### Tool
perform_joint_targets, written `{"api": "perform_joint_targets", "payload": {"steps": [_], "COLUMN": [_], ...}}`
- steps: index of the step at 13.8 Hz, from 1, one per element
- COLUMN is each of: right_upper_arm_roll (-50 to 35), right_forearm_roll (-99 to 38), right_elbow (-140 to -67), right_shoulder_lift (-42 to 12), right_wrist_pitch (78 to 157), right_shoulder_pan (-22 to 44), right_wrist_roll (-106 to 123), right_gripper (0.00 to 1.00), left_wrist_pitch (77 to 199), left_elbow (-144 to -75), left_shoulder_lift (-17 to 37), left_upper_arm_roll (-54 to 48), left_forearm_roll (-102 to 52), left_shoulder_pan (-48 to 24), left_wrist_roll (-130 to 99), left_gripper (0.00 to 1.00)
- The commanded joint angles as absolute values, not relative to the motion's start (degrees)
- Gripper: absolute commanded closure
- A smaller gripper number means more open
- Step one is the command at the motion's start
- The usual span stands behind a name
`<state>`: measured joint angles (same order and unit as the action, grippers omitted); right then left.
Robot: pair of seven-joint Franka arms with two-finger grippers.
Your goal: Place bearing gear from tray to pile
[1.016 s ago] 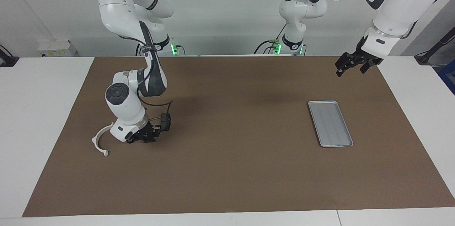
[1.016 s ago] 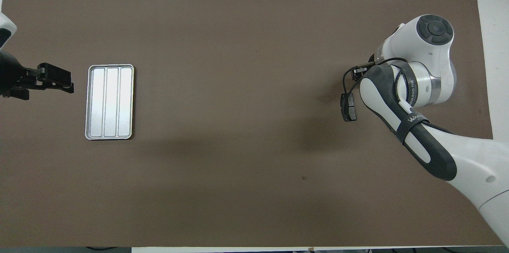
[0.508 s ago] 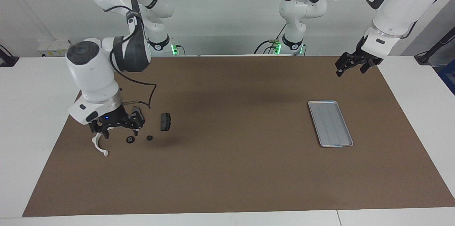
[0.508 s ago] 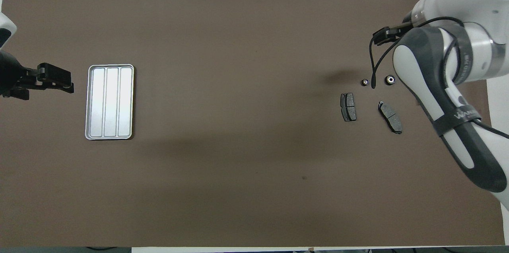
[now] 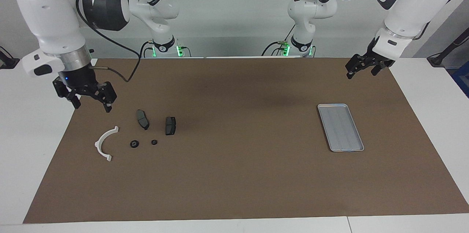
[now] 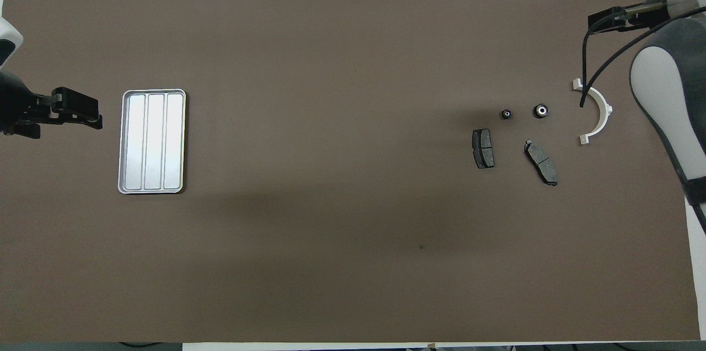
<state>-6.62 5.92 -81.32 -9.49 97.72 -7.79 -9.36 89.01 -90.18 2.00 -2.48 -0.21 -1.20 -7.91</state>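
Left gripper (image 5: 361,69): waiting in the air near the tray's end of the table, jaws apart, holding nothing.
Right gripper (image 5: 89,98): raised over the mat's edge at the right arm's end, by the pile; fingers spread wide, touching nothing.
Brake pads: two dark pads, one (image 5: 142,119) beside the other (image 5: 170,125), lying flat and apart.
Tray (image 5: 340,127): toward the left arm's end, its ribbed floor bare.
Bearing gears: a larger (image 5: 134,144) and a smaller (image 5: 154,142) dark round part, resting on the mat just farther from the robots than the pads, between them and the white bracket (image 5: 105,143).
Task state: judged complete, since no part is left in the tray.
Risk: the round gears could roll out of the group if nudged; the dangling cable (image 6: 584,72) on the right arm hangs over the bracket and might drag it.
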Motion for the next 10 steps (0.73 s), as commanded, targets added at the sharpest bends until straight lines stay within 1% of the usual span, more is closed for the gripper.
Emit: {"api": "perform_joint_targets", "payload": {"steps": [1, 2, 3, 4, 7, 9, 10], "right_upper_arm_roll": [-7.21, -7.21, -7.21, -7.29, -7.29, -7.12, -7.03], "right_forearm_roll": [4.13, 4.13, 4.13, 4.04, 3.17, 2.38, 1.5], "right_elbow": [-83.93, -84.54, -85.33, -87.52, -89.55, -93.67, -94.47], "right_shoulder_lift": [-3.44, -1.95, -1.59, -1.41, -0.27, 1.75, 2.28], "right_wrist_pitch": [86.27, 83.35, 83.15, 84.36, 85.61, 87.09, 87.27], "right_shoulder_pan": [-9.14, -8.88, -9.14, -9.23, -8.44, -9.84, -10.45], "right_wrist_roll": [-8.98, -5.57, -1.8, 1.03, 1.85, 2.54, 2.29], "right_gripper": [0.0, 0.0, 0.0, 0.0, 0.0, 0.0, 0.0], "left_wrist_pitch": [89.03, 89.03, 89.03, 89.03, 89.03, 89.03, 89.03], "left_elbow": [-91.14, -91.14, -91.14, -91.14, -91.14, -91.14, -91.14], "left_shoulder_lift": [0.88, 0.88, 0.88, 0.88, 0.88, 0.88, 0.88], "left_upper_arm_roll": [-2.46, -2.46, -2.46, -2.46, -2.46, -2.46, -2.46], "left_forearm_roll": [-0.35, -0.35, -0.35, -0.35, -0.35, -0.35, -0.35], "left_shoulder_pan": [-1.14, -1.14, -1.14, -1.14, -1.14, -1.14, -1.14], "left_wrist_roll": [-7.65, -7.65, -7.65, -7.65, -7.65, -7.65, -7.65], "left_gripper": [0.0, 0.0, 0.0, 0.0, 0.0, 0.0, 0.0]}}
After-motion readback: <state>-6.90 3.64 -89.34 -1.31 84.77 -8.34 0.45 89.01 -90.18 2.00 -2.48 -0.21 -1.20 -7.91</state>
